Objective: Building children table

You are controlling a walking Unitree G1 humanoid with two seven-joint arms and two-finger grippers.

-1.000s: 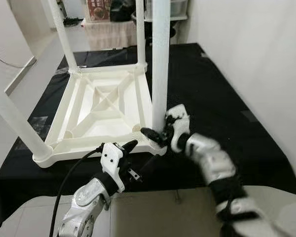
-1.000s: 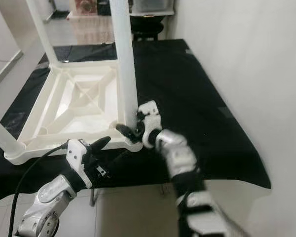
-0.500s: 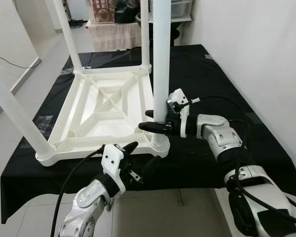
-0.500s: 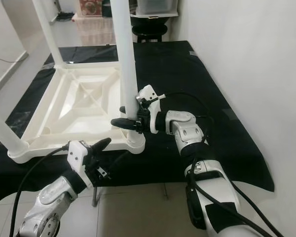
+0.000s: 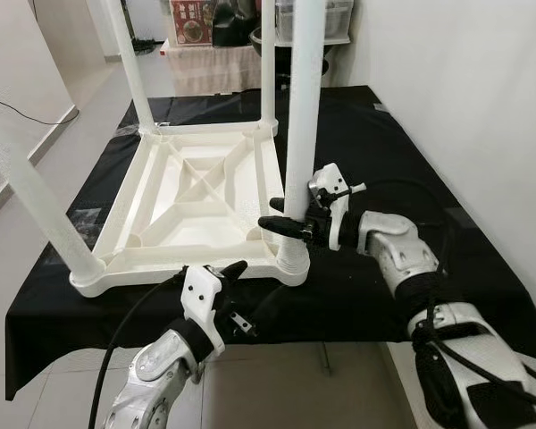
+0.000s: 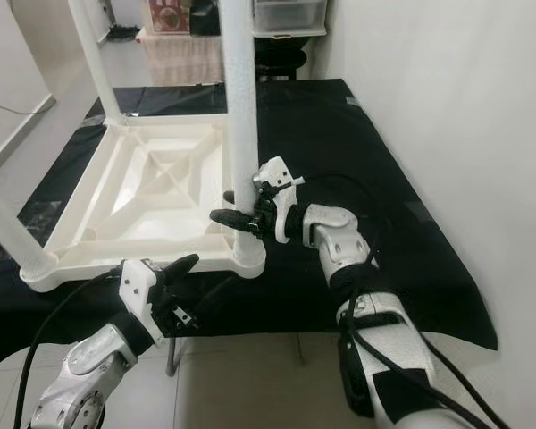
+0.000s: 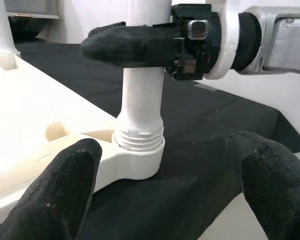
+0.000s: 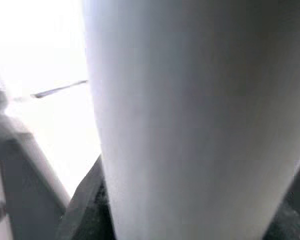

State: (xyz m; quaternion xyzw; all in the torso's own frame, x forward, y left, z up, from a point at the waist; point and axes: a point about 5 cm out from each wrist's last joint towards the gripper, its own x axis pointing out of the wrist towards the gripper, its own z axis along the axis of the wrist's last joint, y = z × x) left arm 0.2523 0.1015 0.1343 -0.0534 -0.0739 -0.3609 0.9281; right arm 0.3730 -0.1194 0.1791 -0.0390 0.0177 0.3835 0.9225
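Two grippers are in front of you. Nearest, your left gripper (image 5: 221,279) hovers just off the front edge of the black-covered table (image 5: 482,268), its black fingers (image 7: 65,190) spread apart and holding nothing, pointed at the near right corner of the tabletop. A black cable (image 5: 125,331) loops down from that arm.

One white children's table (image 5: 196,192) lies upside down on the black cloth, its ribbed underside facing up. Four white legs stand up from its corners: the near right leg (image 5: 299,134), the near left leg (image 5: 45,210), the far left leg (image 5: 134,76) and the far right leg (image 5: 268,63). The near right leg sits in its corner socket (image 7: 138,152), with threaded rings showing at its base.

Your right gripper (image 5: 284,217) reaches in from the right side and is clamped on the near right leg a little above that socket, one finger in front of the leg and one behind. In the right wrist view the leg (image 8: 190,120) is pressed close to the lens.

Past the far edge of the cloth you see a low stand with a light cloth (image 5: 210,67), a red box (image 5: 189,20) on it, and a clear storage bin (image 5: 335,13). One dark cord (image 5: 18,103) runs along the wall at far left.
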